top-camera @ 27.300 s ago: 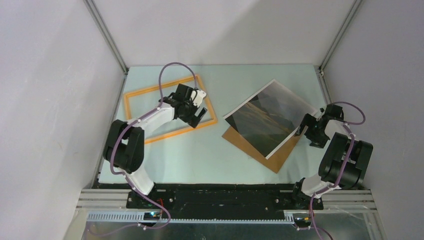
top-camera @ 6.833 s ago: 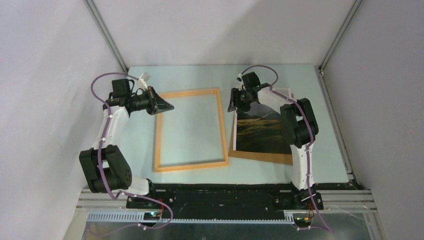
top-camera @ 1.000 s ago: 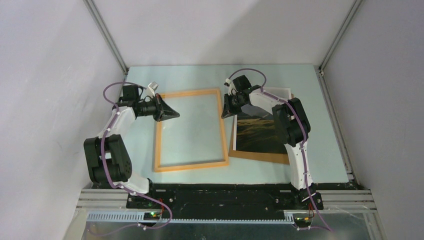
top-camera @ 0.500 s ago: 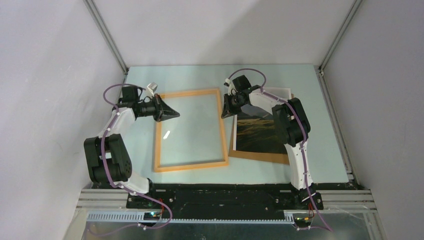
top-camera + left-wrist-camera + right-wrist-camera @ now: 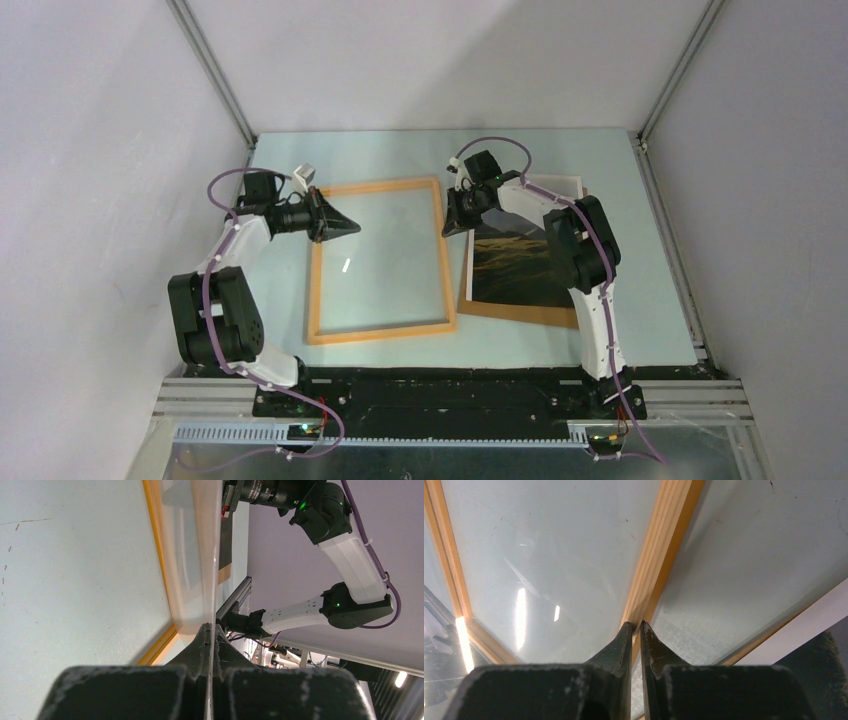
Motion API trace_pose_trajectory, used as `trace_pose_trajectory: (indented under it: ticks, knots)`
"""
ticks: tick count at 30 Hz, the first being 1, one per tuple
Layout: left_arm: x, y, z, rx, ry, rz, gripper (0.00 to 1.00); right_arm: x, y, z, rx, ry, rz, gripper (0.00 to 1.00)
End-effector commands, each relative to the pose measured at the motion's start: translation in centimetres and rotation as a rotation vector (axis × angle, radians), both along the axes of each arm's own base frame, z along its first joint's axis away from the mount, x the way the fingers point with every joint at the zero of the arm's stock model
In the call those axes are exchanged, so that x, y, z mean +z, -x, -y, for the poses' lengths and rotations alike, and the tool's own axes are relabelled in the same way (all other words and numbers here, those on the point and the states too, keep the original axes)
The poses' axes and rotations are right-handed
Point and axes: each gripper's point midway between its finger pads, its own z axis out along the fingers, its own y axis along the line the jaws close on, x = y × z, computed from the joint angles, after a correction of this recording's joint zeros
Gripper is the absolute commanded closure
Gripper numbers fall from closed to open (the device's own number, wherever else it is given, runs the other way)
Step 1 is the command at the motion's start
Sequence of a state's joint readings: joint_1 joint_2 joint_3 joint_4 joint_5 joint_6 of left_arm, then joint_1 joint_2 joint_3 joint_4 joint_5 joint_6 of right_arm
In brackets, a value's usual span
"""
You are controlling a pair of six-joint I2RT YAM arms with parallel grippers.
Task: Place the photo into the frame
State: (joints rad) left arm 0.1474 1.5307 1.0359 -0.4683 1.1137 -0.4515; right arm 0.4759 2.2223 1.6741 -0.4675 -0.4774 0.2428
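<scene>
The orange-tan frame [image 5: 380,328] lies flat left of the table's middle. My left gripper [image 5: 352,229] reaches in over its left rail and is shut on the edge of the clear pane [image 5: 197,555], which rises edge-on from the fingertips [image 5: 206,630] above the frame [image 5: 152,530]. My right gripper [image 5: 450,225] sits at the upper part of the right rail [image 5: 659,545], its jaws pinched to a thin slit on the wood. The photo [image 5: 520,255], a dark landscape, lies face up to the right of the frame.
The brown backing board [image 5: 520,312] lies under the photo, its near edge sticking out. The right arm [image 5: 585,250] stretches over the photo. Grey walls close in on the left, back and right of the pale table [image 5: 400,150].
Over the last second both arms hold still and only a glint on the pane shifts. Since several seconds ago the left gripper moved right over the frame and the right gripper left onto its rail.
</scene>
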Motion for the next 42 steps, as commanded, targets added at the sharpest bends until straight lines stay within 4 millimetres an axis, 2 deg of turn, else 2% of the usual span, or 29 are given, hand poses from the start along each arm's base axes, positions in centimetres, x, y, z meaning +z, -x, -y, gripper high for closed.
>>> trace_pose_trajectory:
  ticks: [1,9,19,42]
  knots:
    - [1.3,0.2,0.2,-0.024,0.067,0.012,1.00,-3.1,1.2,0.2,0.036,0.078,-0.024,0.89]
    - [0.2,0.0,-0.8,0.013,0.081,-0.025,1.00,-3.1,1.2,0.5,0.037,0.048,-0.028,0.90]
    - [-1.5,-0.1,-1.1,0.020,0.055,-0.045,1.00,-2.8,1.7,0.2,0.053,0.032,-0.029,0.90]
    - [-5.4,0.6,-2.0,-0.005,-0.097,0.011,1.00,-3.1,2.1,-0.1,0.070,0.037,-0.032,0.91]
